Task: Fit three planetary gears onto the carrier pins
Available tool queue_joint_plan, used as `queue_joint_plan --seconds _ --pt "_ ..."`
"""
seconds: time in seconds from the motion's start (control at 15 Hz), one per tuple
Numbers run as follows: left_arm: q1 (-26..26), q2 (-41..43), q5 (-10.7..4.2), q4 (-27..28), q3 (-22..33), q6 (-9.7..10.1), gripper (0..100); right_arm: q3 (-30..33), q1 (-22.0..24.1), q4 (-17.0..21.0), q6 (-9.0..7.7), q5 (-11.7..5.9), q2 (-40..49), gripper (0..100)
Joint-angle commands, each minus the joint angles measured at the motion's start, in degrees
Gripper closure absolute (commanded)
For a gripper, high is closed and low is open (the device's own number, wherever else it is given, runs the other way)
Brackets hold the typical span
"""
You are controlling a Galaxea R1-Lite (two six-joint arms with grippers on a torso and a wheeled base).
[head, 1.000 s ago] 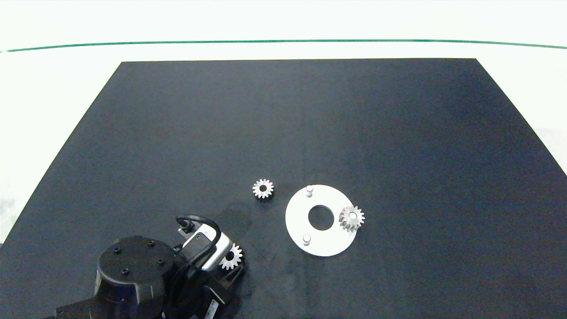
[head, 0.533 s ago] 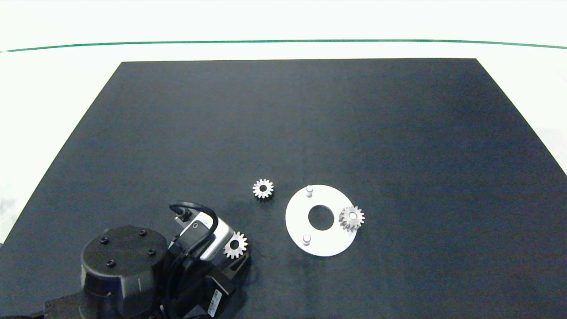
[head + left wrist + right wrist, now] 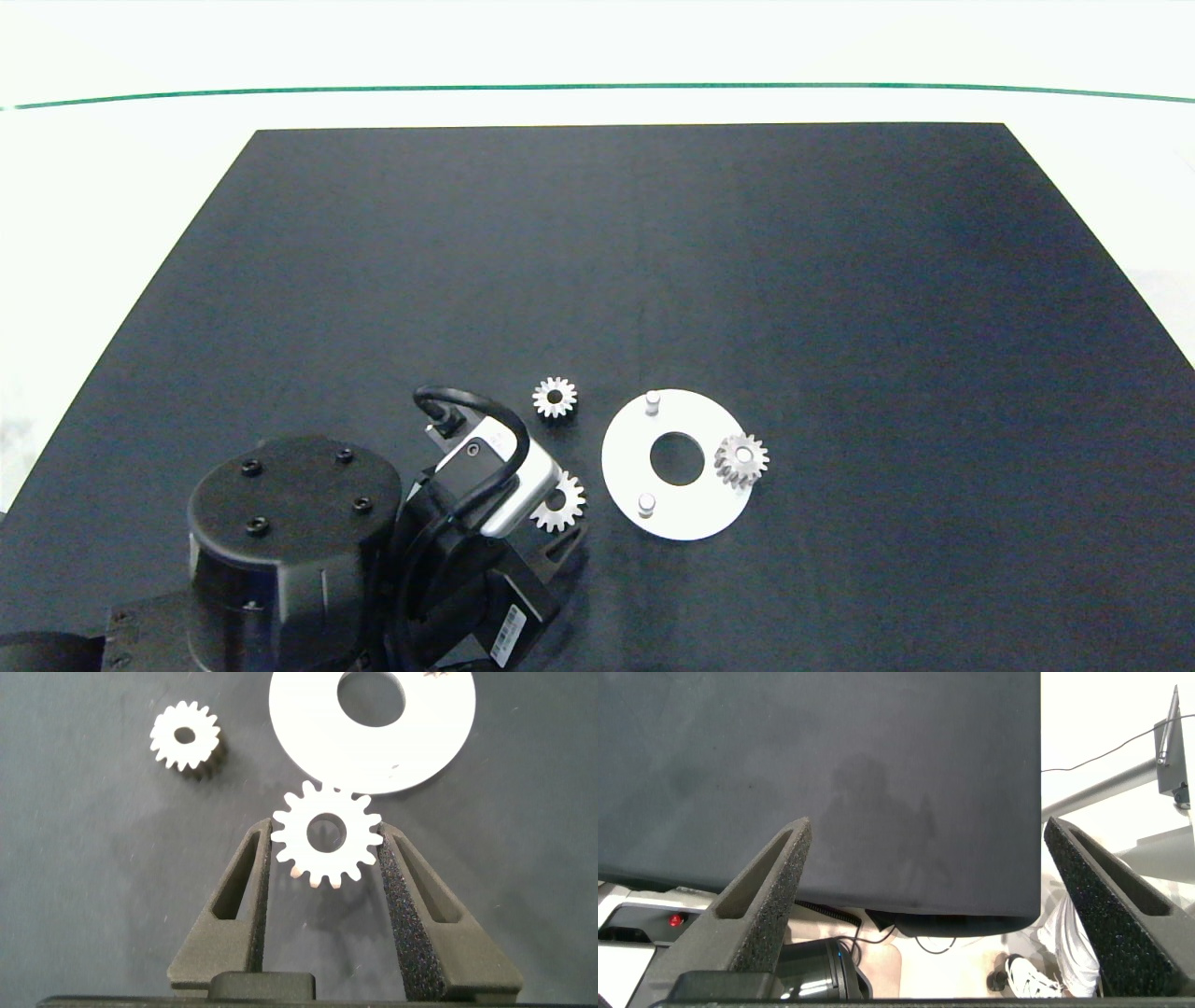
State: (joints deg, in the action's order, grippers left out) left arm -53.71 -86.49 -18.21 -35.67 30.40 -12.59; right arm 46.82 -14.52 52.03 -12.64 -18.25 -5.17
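Note:
My left gripper (image 3: 325, 838) is shut on one planetary gear (image 3: 326, 833), which is lifted a little and sits just left of the white carrier disc (image 3: 624, 467); in the head view this gear (image 3: 560, 504) peeks out beside the wrist camera. A second gear (image 3: 555, 398) lies flat on the mat, left of the disc's far pin (image 3: 653, 402). The near pin (image 3: 645, 505) stands bare. A third gear (image 3: 742, 459) sits on the disc's right pin. My right gripper (image 3: 924, 849) is open, parked beyond the mat's edge, out of the head view.
The black mat (image 3: 616, 252) covers the table, with white table around it. In the right wrist view a person's shoe (image 3: 1029, 978) and cables show below the table edge.
My left arm has carried the held gear to the right, from about a disc's width away to close beside the carrier disc. The other two gears and the disc stayed put.

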Motion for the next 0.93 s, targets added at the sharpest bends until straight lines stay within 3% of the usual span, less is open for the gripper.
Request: queue_joint_plan --seconds 0.07,0.33,0.4,0.93 --pt "-2.4 -2.0 -1.12 1.0 3.3 -0.77 90 -0.2 0.0 0.3 -0.19 -0.12 -0.3 0" --pt "-5.6 -6.8 -2.18 0.8 5.1 -1.03 90 -0.1 0.0 0.4 -0.19 -0.12 -0.1 0" --pt "-6.3 -7.6 -3.06 0.8 5.8 -1.03 90 0.0 0.0 0.3 -0.19 -0.12 -0.1 0" --pt "-6.1 -11.4 -3.14 1.2 12.5 -2.96 90 0.1 -0.1 0.3 -0.19 -0.12 -0.1 0"
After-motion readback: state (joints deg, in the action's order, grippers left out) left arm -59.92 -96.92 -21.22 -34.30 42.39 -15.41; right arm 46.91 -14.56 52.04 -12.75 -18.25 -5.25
